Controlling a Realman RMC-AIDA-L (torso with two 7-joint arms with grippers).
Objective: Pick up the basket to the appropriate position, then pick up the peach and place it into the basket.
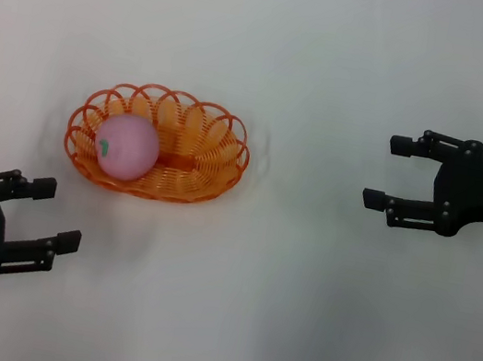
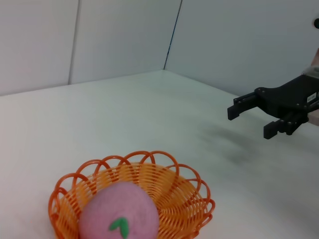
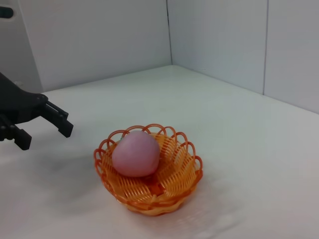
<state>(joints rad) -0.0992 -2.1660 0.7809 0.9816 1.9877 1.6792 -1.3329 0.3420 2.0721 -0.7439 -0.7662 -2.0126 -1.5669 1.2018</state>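
On the white desk (image 1: 292,320) sits the orange basket (image 1: 213,180), and the pink peach (image 1: 126,147) lies inside it, toward the robot's left end. Only the head view shows both arms at once; the wrist views add the grey walls (image 3: 99,40) behind the desk. Both grippers are spread open and hold nothing: the left gripper (image 1: 57,215) hovers near the basket's near-left side, the right gripper (image 1: 385,171) well apart to its right. Only the left wrist view shows the peach's green stem mark (image 2: 119,226) close up.
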